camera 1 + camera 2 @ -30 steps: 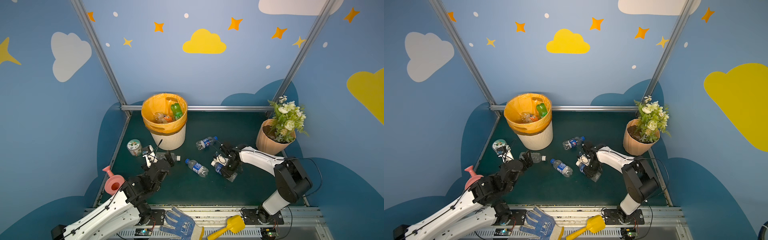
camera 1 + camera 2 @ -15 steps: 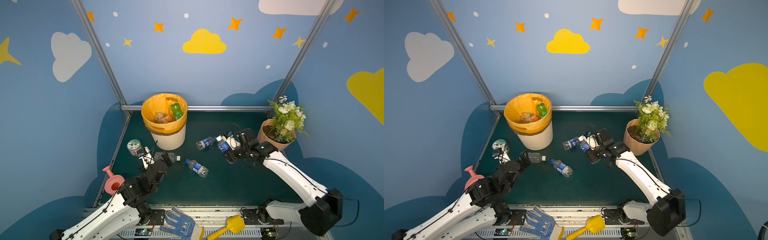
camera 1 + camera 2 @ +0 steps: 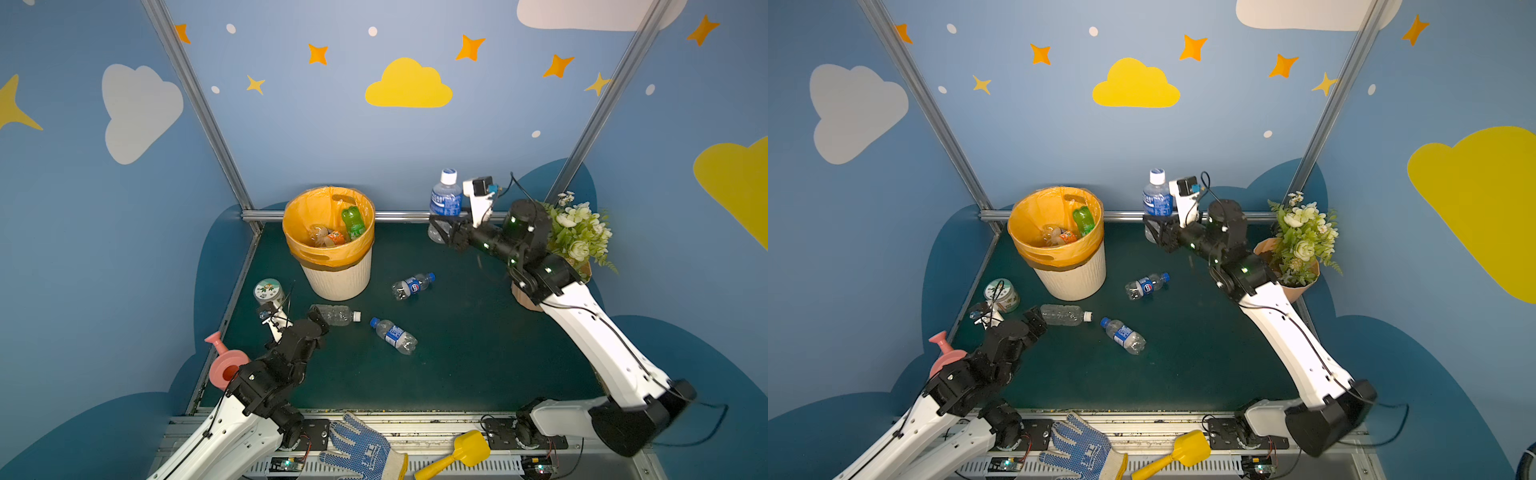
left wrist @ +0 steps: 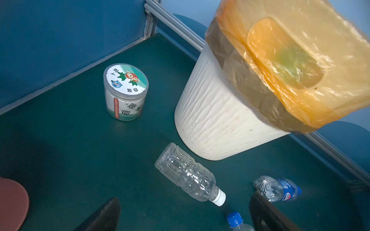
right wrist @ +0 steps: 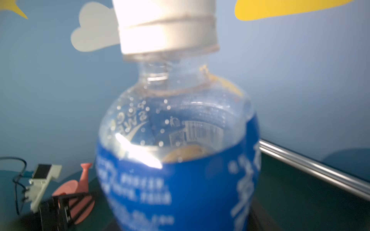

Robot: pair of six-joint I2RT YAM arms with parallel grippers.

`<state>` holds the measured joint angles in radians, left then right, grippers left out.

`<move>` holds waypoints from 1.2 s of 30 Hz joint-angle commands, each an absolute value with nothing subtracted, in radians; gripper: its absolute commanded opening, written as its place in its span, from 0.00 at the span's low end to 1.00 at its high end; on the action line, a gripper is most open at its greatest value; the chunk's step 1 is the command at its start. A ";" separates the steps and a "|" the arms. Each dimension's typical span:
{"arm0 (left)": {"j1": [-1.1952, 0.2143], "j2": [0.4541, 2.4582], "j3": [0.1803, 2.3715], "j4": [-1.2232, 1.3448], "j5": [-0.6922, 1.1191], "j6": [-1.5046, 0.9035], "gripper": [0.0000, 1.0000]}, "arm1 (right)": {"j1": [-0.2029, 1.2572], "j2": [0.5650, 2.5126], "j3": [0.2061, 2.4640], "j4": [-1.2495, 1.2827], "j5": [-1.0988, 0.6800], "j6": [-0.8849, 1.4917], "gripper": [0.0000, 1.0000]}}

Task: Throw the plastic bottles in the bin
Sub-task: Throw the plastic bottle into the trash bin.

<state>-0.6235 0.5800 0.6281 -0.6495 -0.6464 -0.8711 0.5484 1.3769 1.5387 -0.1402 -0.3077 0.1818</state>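
Note:
My right gripper (image 3: 440,232) is shut on a blue-labelled, white-capped plastic bottle (image 3: 445,199), held upright in the air to the right of the bin (image 3: 338,280). That bottle (image 5: 180,160) fills the right wrist view and hides the jaws. The cream bin with its orange bag holds a green bottle (image 3: 352,222) and others. My left gripper (image 4: 184,202) is open, low over the mat just short of a clear white-capped bottle (image 4: 190,180) lying beside the bin (image 4: 216,120). Two blue-capped bottles (image 3: 412,285) (image 3: 392,336) lie on the mat.
A short jar (image 3: 269,291) stands left of the bin, and a pink watering can (image 3: 226,365) sits by the left arm. The flower pot (image 3: 577,237) is behind the right arm. A glove (image 3: 361,449) and a yellow shovel (image 3: 457,455) lie on the front rail.
The right arm has lifted the blue-labelled bottle off the mat and carried it up and back, turning it upright. The left arm has hardly moved.

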 commanded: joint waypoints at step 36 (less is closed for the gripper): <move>-0.739 0.783 0.768 -0.641 -0.652 -0.838 1.00 | 0.522 1.392 1.571 -0.249 -0.385 0.184 0.94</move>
<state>-0.7132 0.7723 0.7391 -0.6392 -0.5865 -0.8383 0.5499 1.4109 1.7050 -0.3244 -0.4297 0.2218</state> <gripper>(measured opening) 0.999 0.937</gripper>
